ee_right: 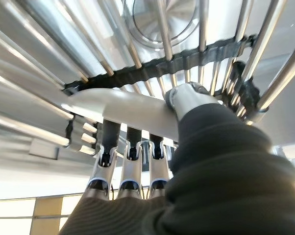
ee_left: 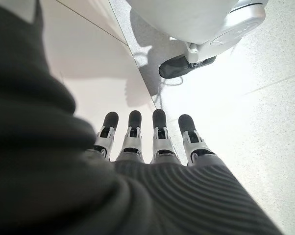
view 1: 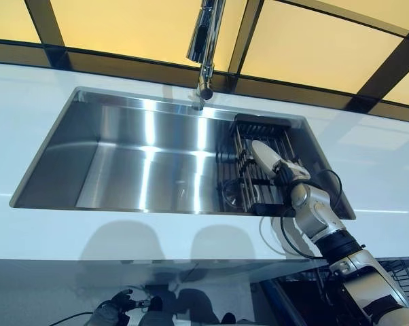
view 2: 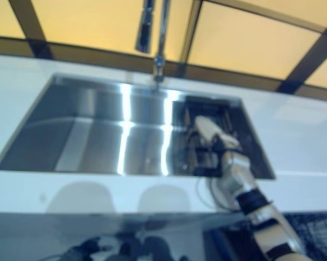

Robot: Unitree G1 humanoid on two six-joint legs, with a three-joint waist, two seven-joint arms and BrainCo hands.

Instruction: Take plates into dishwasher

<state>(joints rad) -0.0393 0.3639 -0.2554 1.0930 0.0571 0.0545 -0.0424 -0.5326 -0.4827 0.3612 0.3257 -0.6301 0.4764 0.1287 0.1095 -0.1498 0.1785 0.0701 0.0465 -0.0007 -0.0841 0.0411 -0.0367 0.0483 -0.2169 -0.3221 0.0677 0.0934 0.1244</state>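
white counter (view 1: 41, 231) | steel sink (view 1: 116, 170) | dish rack (view 1: 249, 166) in sink

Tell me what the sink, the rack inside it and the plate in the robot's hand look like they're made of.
Sink: brushed stainless steel, judging by the streaked bright reflections on its walls.
Rack: shiny metal rods, probably steel, joined by dark strips that look like plastic or rubber.
Plate, pinched at its rim by the right hand: white, smooth and glossy, likely ceramic, though melamine is possible.

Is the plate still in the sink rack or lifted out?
In the rack: the plate stands on edge between its bars, right hand pinching it.
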